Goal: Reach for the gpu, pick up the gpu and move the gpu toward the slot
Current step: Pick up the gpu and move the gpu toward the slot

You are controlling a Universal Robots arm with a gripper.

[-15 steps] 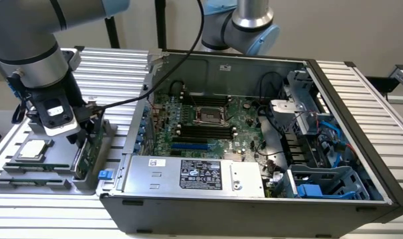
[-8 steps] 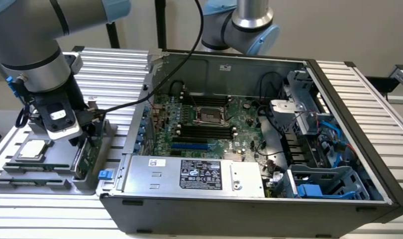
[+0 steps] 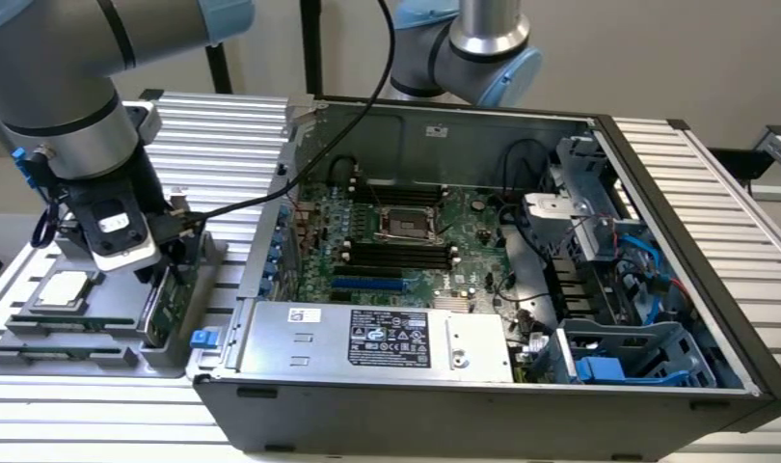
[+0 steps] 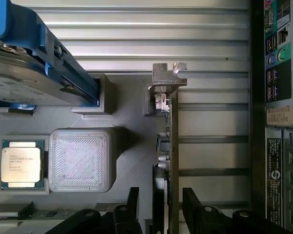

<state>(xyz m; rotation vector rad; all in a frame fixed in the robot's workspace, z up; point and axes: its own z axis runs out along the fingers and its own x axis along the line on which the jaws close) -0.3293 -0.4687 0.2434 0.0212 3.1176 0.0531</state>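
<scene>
One gpu [image 4: 174, 146] stood on its edge in a grey tray [image 4: 132, 112], with its silver bracket [image 4: 168, 78] at the end away from the end effector [image 4: 161, 195]. The end effector was set wide and straddled the card, one finger on each side. The finger [image 4: 190, 204] on the case side lay just beside the board, and the other stood apart from it. The card sat in the tray and was not gripped.

In the exterior view the gpu [image 3: 170, 301] was at the left, outside the open case [image 3: 494, 405], with the end effector [image 3: 159, 265] directly over it. The tray [image 3: 56, 357] rested on the slatted surface [image 3: 224, 145], just beside the case wall.

The same tray held a cpu [image 4: 20, 163] next to a square grey block [image 4: 79, 160], and a blue-railed drive [image 4: 19, 83] at one corner.

Inside the case the motherboard [image 3: 404, 241] lay flat. Its blue slot [image 3: 371, 285] was well apart from the gpu, with the case wall between them.
</scene>
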